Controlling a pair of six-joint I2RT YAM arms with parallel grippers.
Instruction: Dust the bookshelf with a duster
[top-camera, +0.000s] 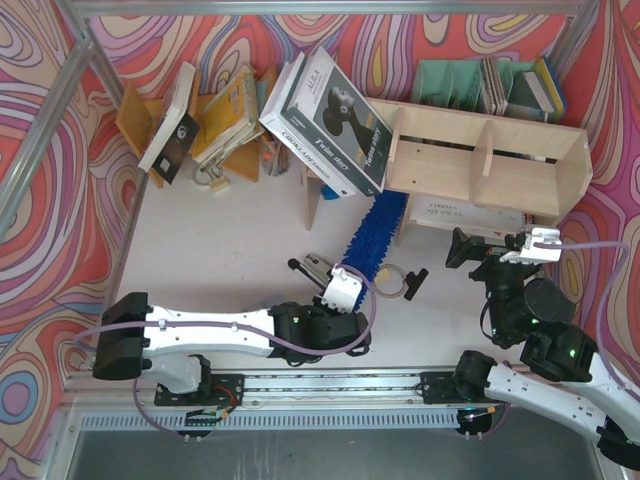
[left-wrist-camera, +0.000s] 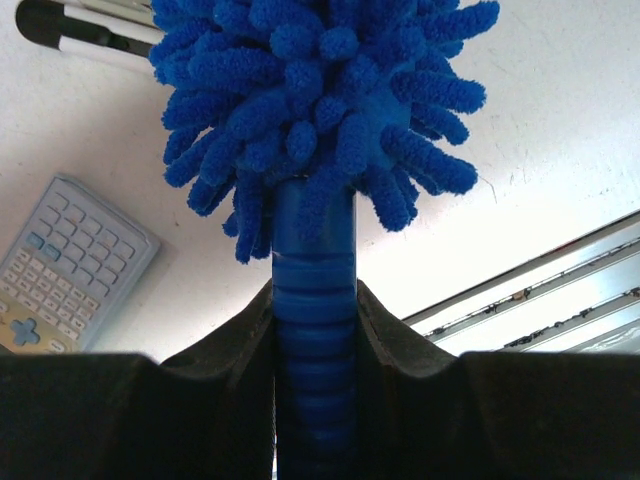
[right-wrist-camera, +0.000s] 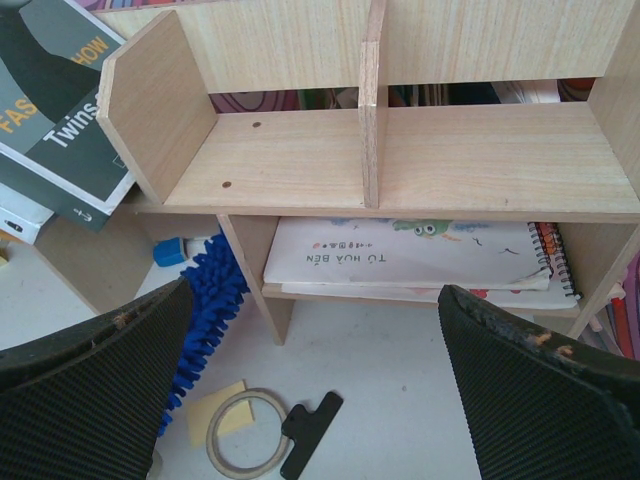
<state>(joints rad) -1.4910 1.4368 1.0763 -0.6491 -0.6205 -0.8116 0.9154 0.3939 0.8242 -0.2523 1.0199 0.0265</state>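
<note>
The duster (top-camera: 372, 232) is a long brush of bright-blue fluffy strands on a short, darker blue ribbed handle (left-wrist-camera: 313, 330). It sits in the middle of the table (top-camera: 230, 240). Its long axis runs slantwise from the handle at the near end, away from the arms and to the right. The fluffy tip points at the lower left corner of the bookshelf (top-camera: 490, 165), a wide unit of pale bare plywood with upright dividers. In the right wrist view the blue strands lie just beside the shelf's left leg. The left pincer (left-wrist-camera: 314, 300) is clamped tight on the handle, one finger on each side. The right pincer (right-wrist-camera: 315, 290) gapes wide and holds nothing, facing the shelf's front.
</note>
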